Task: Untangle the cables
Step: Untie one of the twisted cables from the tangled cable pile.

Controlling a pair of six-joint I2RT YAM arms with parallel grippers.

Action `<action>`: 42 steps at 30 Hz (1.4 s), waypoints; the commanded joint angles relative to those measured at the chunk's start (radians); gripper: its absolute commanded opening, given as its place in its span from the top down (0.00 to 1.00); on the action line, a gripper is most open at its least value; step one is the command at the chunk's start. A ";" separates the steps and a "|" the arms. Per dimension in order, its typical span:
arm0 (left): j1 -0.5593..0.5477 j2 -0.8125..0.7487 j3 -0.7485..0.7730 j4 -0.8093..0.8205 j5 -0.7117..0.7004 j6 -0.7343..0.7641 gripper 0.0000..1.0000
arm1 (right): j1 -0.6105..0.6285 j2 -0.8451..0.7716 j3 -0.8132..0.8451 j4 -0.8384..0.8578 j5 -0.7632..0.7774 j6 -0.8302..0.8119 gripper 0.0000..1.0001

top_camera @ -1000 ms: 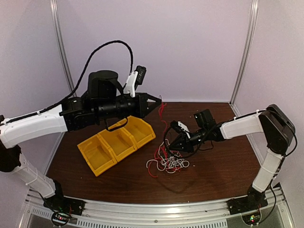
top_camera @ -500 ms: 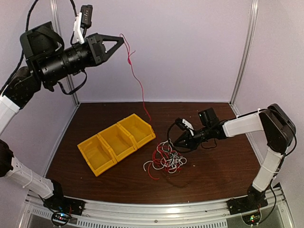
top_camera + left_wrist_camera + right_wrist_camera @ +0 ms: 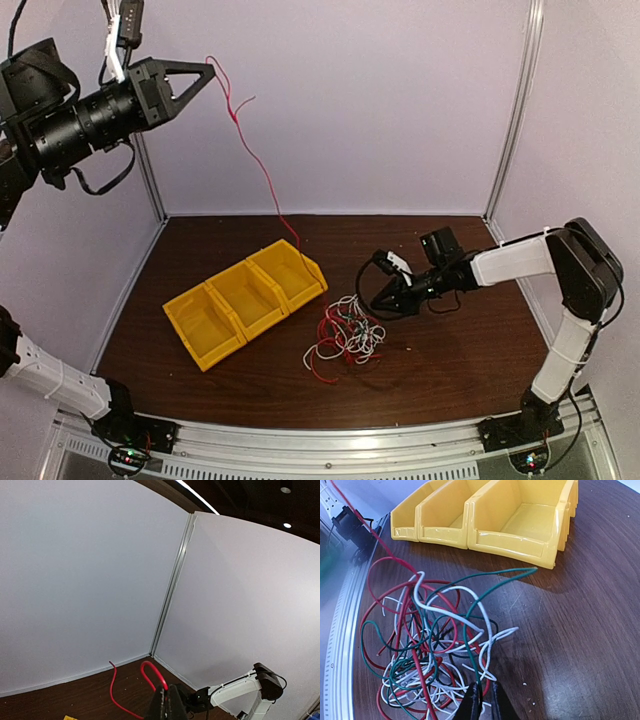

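Three yellow bins [image 3: 243, 292] stand side by side on the dark wooden table [image 3: 450, 350].

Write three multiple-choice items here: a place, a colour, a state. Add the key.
1. The tangle of cables lies: A) on the table beside the yellow bins; B) inside a bin; C) on the rail.
2. The cable held up by the left gripper is: A) white; B) green; C) red.
3. The left gripper's jaws are: A) wide open; B) shut on that cable; C) touching the table.
Key: A, it sits on wood by the bins; C, a red strand hangs from the high tip; B, the tip is closed on it.
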 commanded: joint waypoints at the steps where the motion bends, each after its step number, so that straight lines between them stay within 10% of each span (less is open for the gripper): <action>1: 0.005 -0.008 0.079 -0.018 -0.010 0.024 1.00 | 0.000 -0.093 0.087 -0.112 0.010 -0.089 0.82; 9: 0.005 -0.072 -0.140 0.073 -0.004 -0.010 1.00 | 0.160 -0.210 0.154 -0.172 0.167 -0.241 0.34; 27: 0.005 -0.072 -0.106 0.077 0.002 -0.027 1.00 | 0.453 0.141 0.324 -0.103 0.365 -0.289 0.11; 34: 0.005 -0.065 -0.032 0.076 0.004 -0.001 1.00 | 0.454 0.242 0.336 -0.092 0.473 -0.294 0.19; 42: 0.005 -0.048 0.123 0.029 -0.036 0.054 1.00 | 0.372 0.187 0.238 -0.123 0.499 -0.311 0.57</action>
